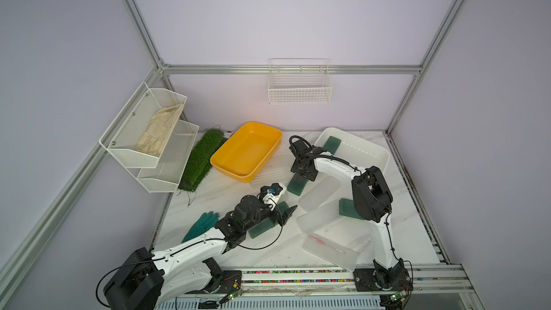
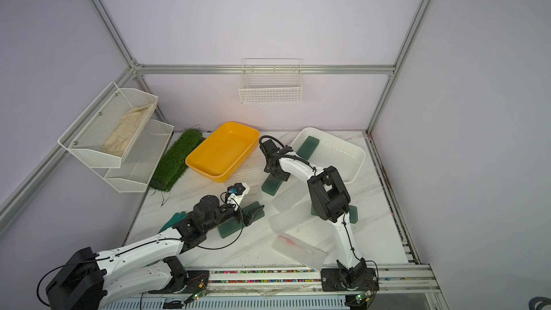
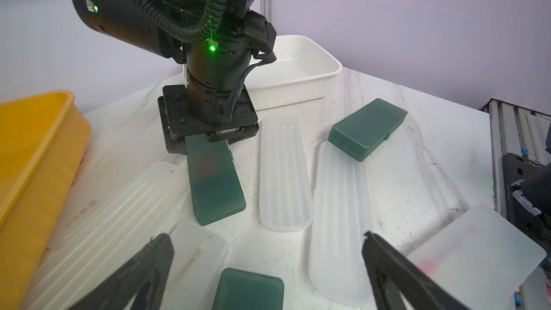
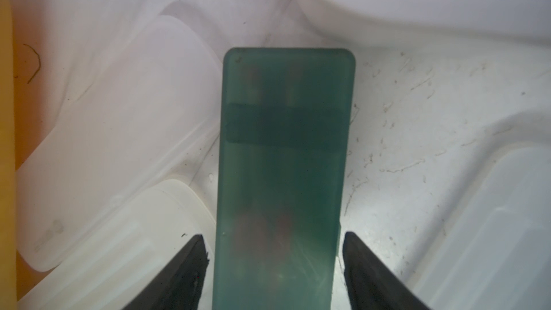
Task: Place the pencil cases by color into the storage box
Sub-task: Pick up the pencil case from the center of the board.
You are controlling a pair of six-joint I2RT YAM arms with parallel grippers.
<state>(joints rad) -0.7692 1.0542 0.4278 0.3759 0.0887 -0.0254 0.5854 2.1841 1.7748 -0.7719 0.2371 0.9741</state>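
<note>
Green case (image 4: 286, 144) lies flat on desk (image 4: 417, 99), mid-far, left of white box (image 1: 363, 156). Right fingers (image 4: 185, 269) straddle its long edges, well apart, not clamped. Left fingers (image 3: 143, 269) wide apart, empty. Case judged light, stiff, slick plastic: pinch across the narrow width, mid-length, firmly to stop sliding.

The left arm (image 1: 190, 249) reaches from the near-left base toward the middle, its forearm low and nearly level. The left gripper (image 3: 267, 238) points right with its jaws spread wide. The right arm (image 1: 380, 234) rises from the near-right base to a high elbow, and its forearm stretches left and far. The right gripper (image 4: 274, 238) points straight down with its jaws well apart.
</note>
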